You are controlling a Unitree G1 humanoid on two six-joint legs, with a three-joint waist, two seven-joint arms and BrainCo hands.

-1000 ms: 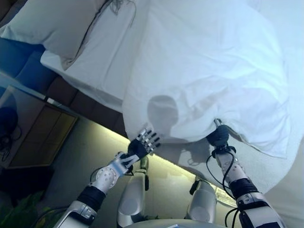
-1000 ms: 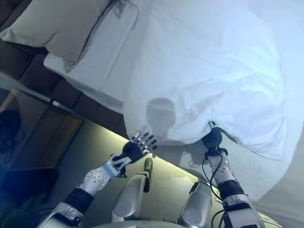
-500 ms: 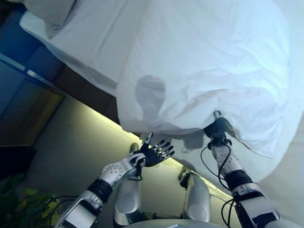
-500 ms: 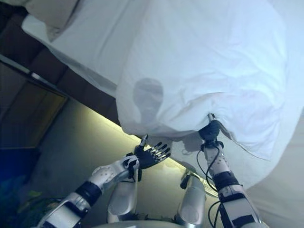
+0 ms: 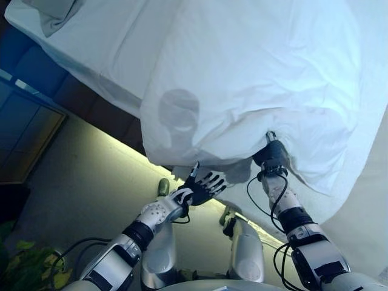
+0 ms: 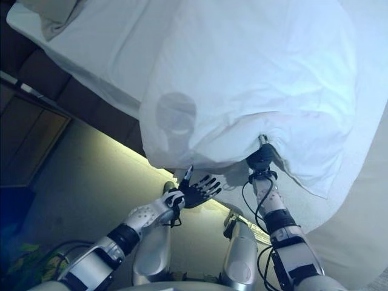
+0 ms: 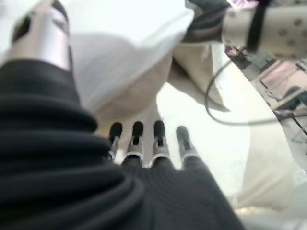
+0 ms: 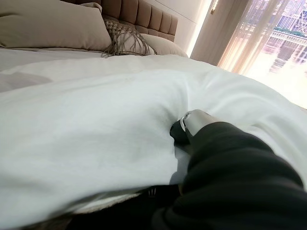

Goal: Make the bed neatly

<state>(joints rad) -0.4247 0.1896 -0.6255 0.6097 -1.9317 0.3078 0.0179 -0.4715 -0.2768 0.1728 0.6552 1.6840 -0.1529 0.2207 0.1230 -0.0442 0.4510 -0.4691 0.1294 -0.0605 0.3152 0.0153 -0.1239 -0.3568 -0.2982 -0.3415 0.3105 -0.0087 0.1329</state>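
The white duvet (image 5: 260, 85) lies bunched across the bed, its near edge hanging in a rumpled fold over the side of the mattress rather than lying flat. Creases run outward from the point where the right hand (image 5: 271, 156) meets the cloth. That hand is pushed up into the duvet's edge; the right wrist view shows its thumb pressed onto the fabric and cloth gathered against the palm, so it reads as pinching the duvet edge (the remaining fingers are buried under the fold).

The left hand (image 5: 203, 185) hangs below the overhanging edge, beside the bed and apart from the cloth. Its fingers are spread and straight, palm turned up, holding nothing. The left wrist view confirms this: the fingertips (image 7: 136, 132) extend in a row toward the underside of the duvet without touching it.

Farther out, the fitted sheet (image 5: 103, 54) is exposed along the head end of the bed, where the duvet does not reach. A pillow (image 8: 45, 24) rests against the padded headboard (image 8: 144, 17).

Assessment: the task appears to be at an early-to-middle stage. One hand has a hold on the near edge. Remaining work is probably as follows: grasp the edge with the left hand, draw the duvet flat and square, cover the bare sheet, and smooth the creases.
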